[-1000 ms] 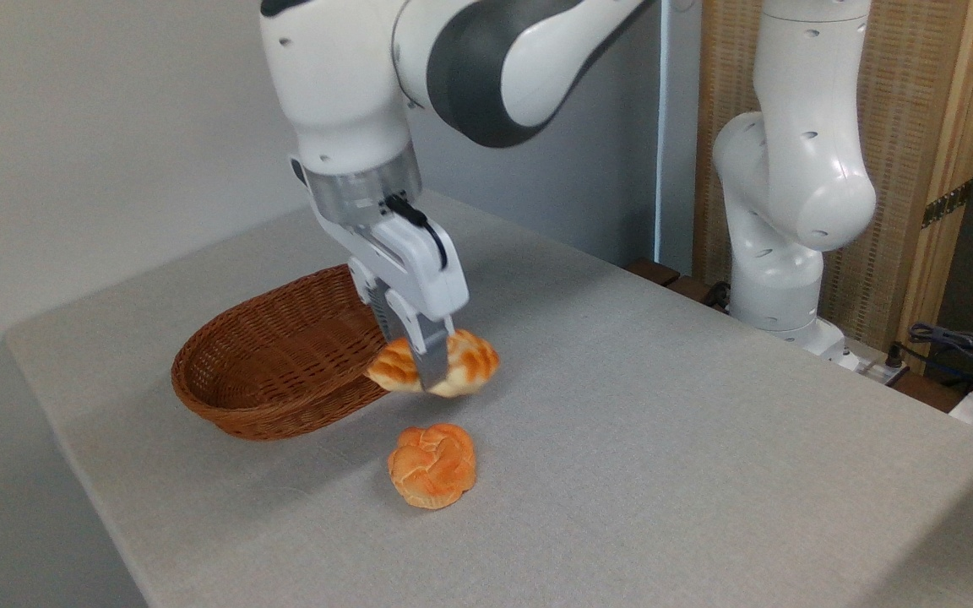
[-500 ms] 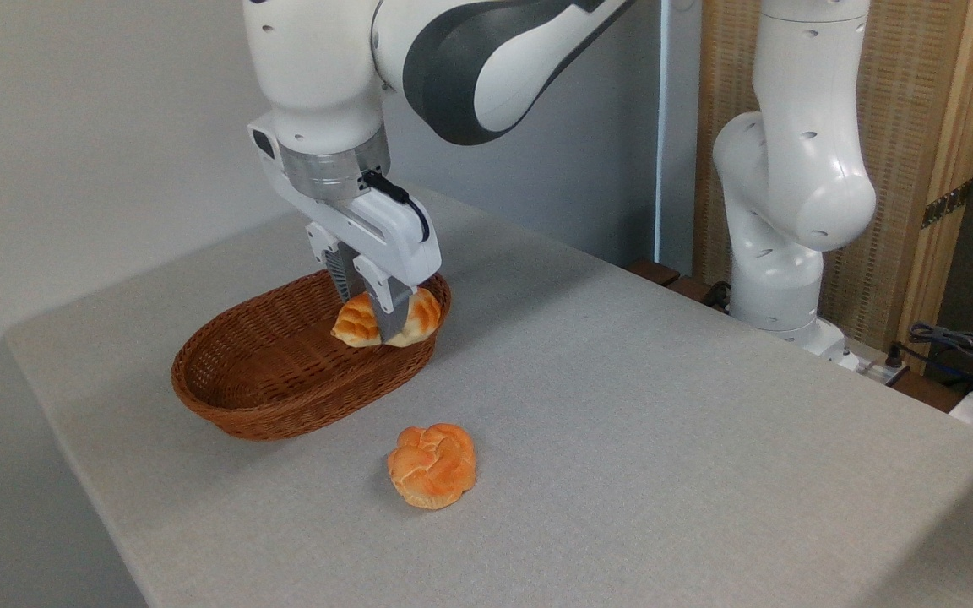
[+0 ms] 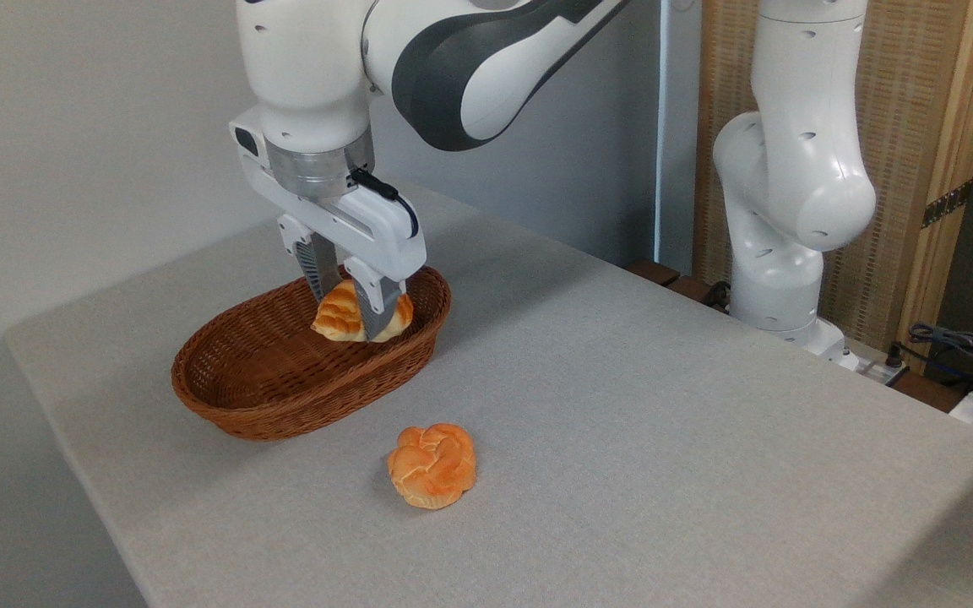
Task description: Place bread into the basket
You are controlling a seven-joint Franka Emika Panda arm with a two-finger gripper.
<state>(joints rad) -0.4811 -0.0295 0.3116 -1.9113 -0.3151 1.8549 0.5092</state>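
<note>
The claw (image 3: 350, 308) opens around the braided loaf (image 3: 340, 318) between its two fingers, releasing it above the right end of the wicker basket (image 3: 284, 393). In front of the basket, well apart, an orange knotted bun (image 3: 432, 465) lies on the grey surface (image 3: 664, 422).

A robotics lab: a white industrial arm (image 3: 453, 67) reaches over a surface (image 3: 664, 439) draped in plain grey cloth, its base (image 3: 790, 253) bolted at the far edge. Bare white walls (image 3: 73, 127), a woven wood-framed partition (image 3: 917, 127) and a tangle of cables (image 3: 959, 346) and equipment at right mark a staged test bench.
</note>
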